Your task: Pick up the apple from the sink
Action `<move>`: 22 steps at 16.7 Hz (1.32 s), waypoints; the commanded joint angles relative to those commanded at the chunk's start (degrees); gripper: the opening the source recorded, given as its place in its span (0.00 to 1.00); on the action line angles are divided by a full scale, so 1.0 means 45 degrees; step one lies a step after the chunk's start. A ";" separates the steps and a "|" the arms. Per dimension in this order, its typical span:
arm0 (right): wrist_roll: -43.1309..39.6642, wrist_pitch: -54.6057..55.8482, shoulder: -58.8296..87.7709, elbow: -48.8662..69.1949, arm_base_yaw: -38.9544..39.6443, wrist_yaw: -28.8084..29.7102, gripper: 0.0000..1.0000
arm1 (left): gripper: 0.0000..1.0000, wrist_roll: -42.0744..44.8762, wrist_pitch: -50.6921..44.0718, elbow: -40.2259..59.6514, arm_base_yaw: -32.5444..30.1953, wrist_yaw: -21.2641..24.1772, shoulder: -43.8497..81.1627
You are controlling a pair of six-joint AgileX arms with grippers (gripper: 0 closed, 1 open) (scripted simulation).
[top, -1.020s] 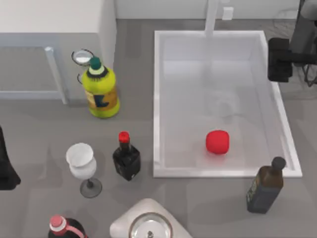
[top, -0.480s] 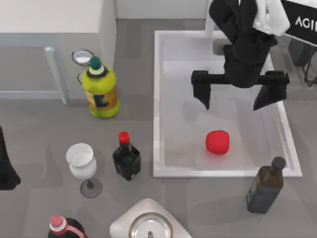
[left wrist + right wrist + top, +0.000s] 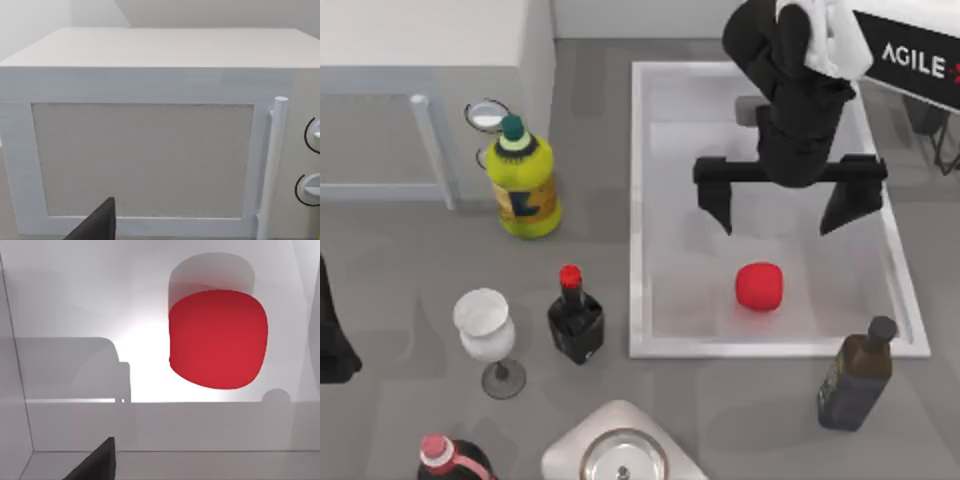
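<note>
The apple (image 3: 759,287) is a bright-red, slightly boxy ball lying on the pale floor of the white sink (image 3: 636,200), near its front wall. My right gripper (image 3: 782,213) hangs over the sink just behind the apple, open, fingers spread wide with nothing between them. In the right wrist view the apple (image 3: 218,338) lies on the sink floor (image 3: 75,300) with its shadow beside it. My left arm (image 3: 332,340) stays parked at the table's left edge.
A dark bottle (image 3: 856,375) stands just outside the sink's front right corner. Left of the sink are a red-capped dark bottle (image 3: 575,315), a wine glass (image 3: 487,335) and a yellow bottle (image 3: 524,180). A microwave (image 3: 150,130) fills the back left. A metal pot (image 3: 622,455) sits at the front.
My right arm swung in from the right edge over the sink, then moved slightly left and toward the apple. The apple has not moved.
</note>
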 joint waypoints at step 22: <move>0.0061 0.5776 0.3155 -0.2627 0.0084 0.0042 0.62 | 1.00 0.0000 0.0000 0.0000 0.0000 0.0000 0.0000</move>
